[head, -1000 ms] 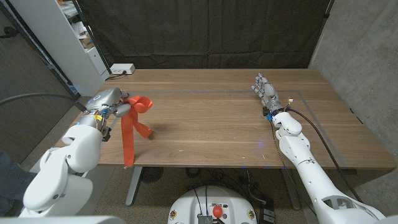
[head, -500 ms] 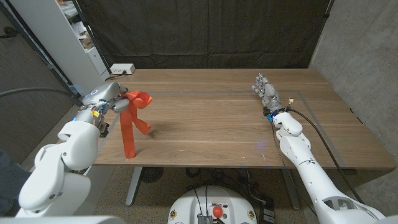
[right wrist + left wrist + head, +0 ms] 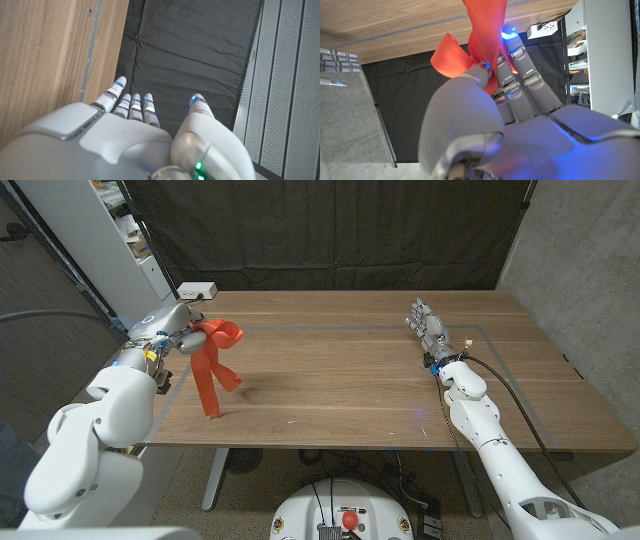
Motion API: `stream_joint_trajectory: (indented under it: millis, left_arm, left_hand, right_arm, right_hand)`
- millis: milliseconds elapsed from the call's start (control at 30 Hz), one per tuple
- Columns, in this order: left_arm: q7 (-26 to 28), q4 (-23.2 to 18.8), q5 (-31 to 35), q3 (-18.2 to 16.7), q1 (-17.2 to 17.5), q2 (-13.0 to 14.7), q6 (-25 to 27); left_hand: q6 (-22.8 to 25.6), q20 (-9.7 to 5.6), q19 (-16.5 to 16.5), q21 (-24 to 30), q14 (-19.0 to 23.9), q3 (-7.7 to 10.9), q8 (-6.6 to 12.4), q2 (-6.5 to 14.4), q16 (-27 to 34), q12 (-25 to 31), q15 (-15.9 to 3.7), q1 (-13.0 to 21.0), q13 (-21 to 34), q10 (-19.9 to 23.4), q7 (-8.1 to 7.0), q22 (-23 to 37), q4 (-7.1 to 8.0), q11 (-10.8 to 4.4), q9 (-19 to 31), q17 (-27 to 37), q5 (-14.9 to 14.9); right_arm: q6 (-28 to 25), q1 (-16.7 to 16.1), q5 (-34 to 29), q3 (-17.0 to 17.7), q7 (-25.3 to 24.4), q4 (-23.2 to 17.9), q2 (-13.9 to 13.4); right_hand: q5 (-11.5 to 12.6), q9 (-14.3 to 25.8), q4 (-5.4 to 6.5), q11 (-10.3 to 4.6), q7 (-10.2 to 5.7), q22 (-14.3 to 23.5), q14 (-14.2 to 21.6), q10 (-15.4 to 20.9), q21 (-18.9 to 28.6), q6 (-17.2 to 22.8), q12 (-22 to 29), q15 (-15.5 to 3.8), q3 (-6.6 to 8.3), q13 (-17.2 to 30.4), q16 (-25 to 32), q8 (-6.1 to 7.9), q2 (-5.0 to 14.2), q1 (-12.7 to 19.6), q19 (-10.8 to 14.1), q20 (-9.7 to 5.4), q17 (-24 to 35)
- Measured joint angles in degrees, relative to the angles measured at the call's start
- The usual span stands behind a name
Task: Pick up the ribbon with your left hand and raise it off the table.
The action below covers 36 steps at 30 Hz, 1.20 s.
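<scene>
**Even light, sharp head view, glowing fingertips up close**

The head view is evenly and fairly brightly lit from above, sharp across the wooden table (image 3: 360,370), with a soft shadow beside the ribbon (image 3: 212,370). The black curtain (image 3: 330,235) stays dark and flat. In the wrist views, blue lights glow on the fingertips (image 3: 508,34), and the near left hand (image 3: 485,125) looks slightly soft and blue-tinted.

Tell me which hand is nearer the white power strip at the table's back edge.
Left. The left hand, holding the ribbon, is just in front of the power strip; the right hand stands far across the table.
</scene>
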Motion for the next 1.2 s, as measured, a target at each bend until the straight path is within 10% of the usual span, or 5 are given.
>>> stream_joint_trajectory:
  millis: [1200]
  left_arm:
    - [-0.3, -2.0, 1.5, -1.8, -1.5, -4.3, -3.3]
  left_hand:
    - [-0.2, 0.11, -1.1, 1.5, -0.4, 0.32, 0.43, -0.1, -0.4, -1.0, 0.07, -0.8, 2.4, 0.1, -0.21, 0.0, -0.15, -0.12, -0.1, 1.6, 0.0]
  right_arm:
    - [0.8, -0.4, 0.6, 0.1, -0.2, 0.2, 0.6]
  right_hand:
    - [0.0, 0.0, -0.24, 0.22, 0.31, 0.0, 0.0, 0.2, 0.0, 0.3, 0.0, 0.0, -0.24, 0.0, 0.0, 0.0, 0.0, 0.0, 0.0, 0.0, 0.0]
